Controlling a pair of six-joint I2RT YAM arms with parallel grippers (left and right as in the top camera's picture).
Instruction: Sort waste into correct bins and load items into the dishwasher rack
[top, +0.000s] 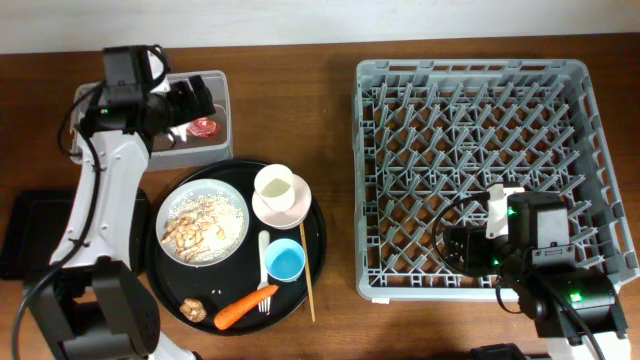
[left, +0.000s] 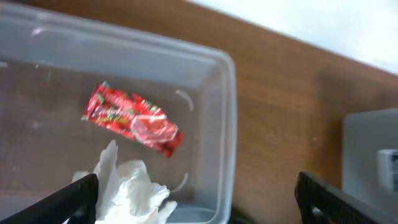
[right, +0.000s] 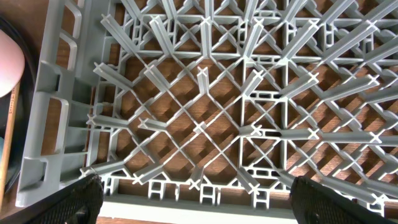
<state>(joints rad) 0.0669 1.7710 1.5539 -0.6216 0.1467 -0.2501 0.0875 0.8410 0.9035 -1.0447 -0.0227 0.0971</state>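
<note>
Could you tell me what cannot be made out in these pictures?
1. Overhead: the left arm hides much of the tub and part of the black tray.
2. Left wrist: the bottom edge cuts off the white wrapper.
3. Right wrist: the left edge cuts off the bowl.

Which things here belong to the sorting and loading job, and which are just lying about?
Job: red wrapper, white wrapper, clear tub, shallow black tray, food scraps, carrot, plate, pink bowl, cream cup, blue cup, white cutlery, chopstick, dishwasher rack.
Lying about: round black tray, table.
</note>
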